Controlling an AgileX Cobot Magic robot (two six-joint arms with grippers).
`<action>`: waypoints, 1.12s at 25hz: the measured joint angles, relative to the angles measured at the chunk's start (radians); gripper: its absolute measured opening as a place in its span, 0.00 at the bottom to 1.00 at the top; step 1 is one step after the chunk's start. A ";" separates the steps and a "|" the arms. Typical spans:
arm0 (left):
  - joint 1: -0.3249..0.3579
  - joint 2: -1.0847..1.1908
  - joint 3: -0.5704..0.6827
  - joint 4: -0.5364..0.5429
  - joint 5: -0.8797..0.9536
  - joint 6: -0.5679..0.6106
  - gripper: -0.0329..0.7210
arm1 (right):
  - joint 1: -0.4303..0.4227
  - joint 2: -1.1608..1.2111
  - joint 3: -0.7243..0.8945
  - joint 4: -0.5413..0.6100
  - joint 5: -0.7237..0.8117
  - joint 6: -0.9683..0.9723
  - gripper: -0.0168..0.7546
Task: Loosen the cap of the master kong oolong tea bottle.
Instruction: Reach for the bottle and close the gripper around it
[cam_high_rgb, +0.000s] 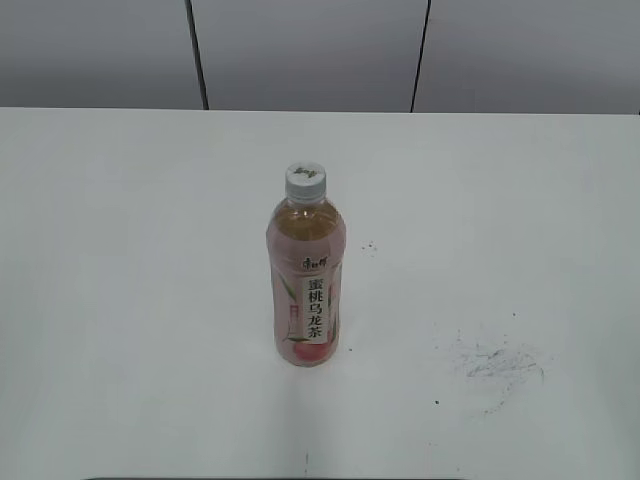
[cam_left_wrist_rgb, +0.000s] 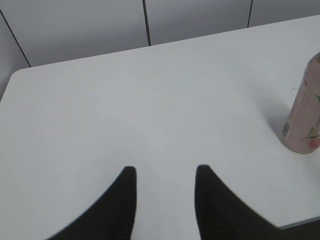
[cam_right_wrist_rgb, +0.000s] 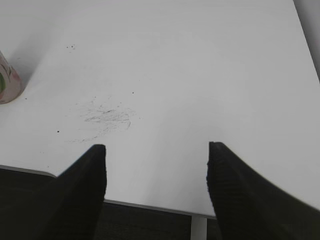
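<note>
The master kong oolong tea bottle (cam_high_rgb: 306, 290) stands upright in the middle of the white table, its pink and white label facing me. The white ribbed cap (cam_high_rgb: 305, 181) sits on its neck. The bottle's lower part shows at the right edge of the left wrist view (cam_left_wrist_rgb: 305, 115) and its base at the left edge of the right wrist view (cam_right_wrist_rgb: 7, 82). My left gripper (cam_left_wrist_rgb: 165, 170) is open and empty, well to the left of the bottle. My right gripper (cam_right_wrist_rgb: 156, 147) is open and empty over the table's near edge. Neither gripper shows in the exterior view.
The white table (cam_high_rgb: 120, 300) carries a grey scuff patch (cam_high_rgb: 500, 362) at the front right, also in the right wrist view (cam_right_wrist_rgb: 107, 117). Grey wall panels (cam_high_rgb: 310, 50) stand behind the table. The table's near edge (cam_right_wrist_rgb: 150, 206) lies under the right gripper.
</note>
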 joint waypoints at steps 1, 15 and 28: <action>0.000 0.000 0.000 0.000 0.000 0.000 0.36 | 0.000 0.000 0.000 0.000 0.000 0.000 0.65; 0.000 0.000 0.000 0.000 0.000 0.000 0.36 | 0.000 0.000 0.000 0.000 0.000 0.000 0.65; 0.000 0.000 0.000 0.000 0.000 0.000 0.36 | 0.000 0.000 0.000 0.000 0.000 0.000 0.65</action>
